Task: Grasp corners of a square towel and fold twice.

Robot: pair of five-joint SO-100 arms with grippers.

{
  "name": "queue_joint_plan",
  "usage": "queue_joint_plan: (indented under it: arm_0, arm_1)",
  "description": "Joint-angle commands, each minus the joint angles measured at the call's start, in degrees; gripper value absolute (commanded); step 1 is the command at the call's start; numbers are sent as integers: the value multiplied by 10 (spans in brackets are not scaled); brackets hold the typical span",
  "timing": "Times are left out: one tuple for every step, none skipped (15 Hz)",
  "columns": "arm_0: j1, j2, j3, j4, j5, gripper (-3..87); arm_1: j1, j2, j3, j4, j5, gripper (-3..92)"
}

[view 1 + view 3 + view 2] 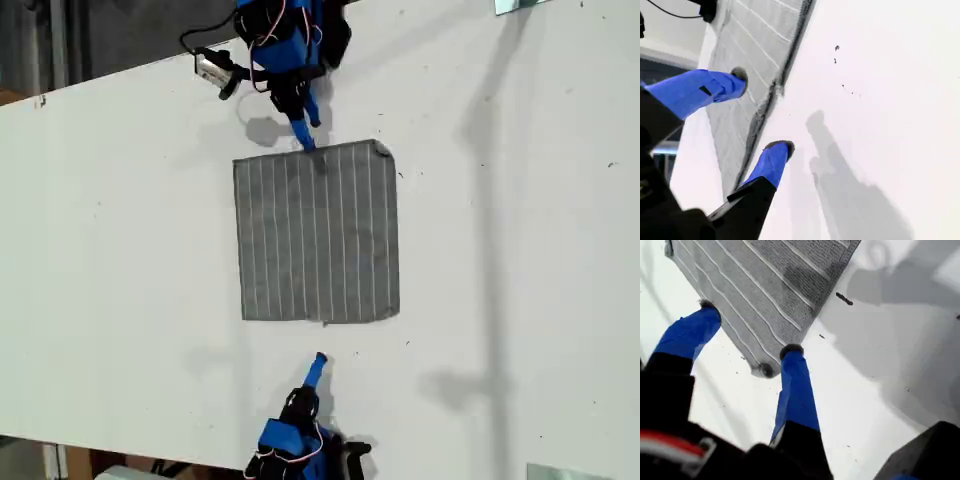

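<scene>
White surface with long shadows, grey towel flat on it; my first gripper and my second gripper both spread open.

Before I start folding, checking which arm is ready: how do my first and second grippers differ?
My first gripper reaches from the exterior view's top, my second gripper from its bottom. My first gripper is at the towel's edge; my second gripper stops short of it. Both are open, holding nothing.

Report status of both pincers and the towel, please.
My first pincer open, at a corner of the towel. My second pincer open, astride a towel edge. Towel flat on table, nothing on it.
</scene>
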Motion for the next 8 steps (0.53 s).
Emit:
queue_joint_plan:
  arm_0:
    - [3, 3, 3, -4, 5, 193]
    - [-8, 3, 3, -8, 32, 192]
    - [-15, 3, 3, -18, 78, 192]
    - [-7, 3, 3, -19, 80, 192]
    - [-9, 3, 3, -18, 74, 192]
    - [-14, 3, 4, -14, 61, 192]
    - [-33, 3, 4, -10, -21, 192]
    - [-11, 3, 4, -9, -144, 192]
  arm_1:
    - [-4, 1, -29, 4, -8, 285]
    - [-3, 1, -29, 4, -8, 285]
    - [-4, 1, -29, 4, -8, 285]
    - [-4, 1, -29, 4, -8, 285]
    - [-4, 1, -29, 4, -8, 285]
    - [6, 1, -29, 6, -23, 282]
    - [36, 1, -29, 10, -39, 279]
    - [56, 1, -31, 11, -39, 279]
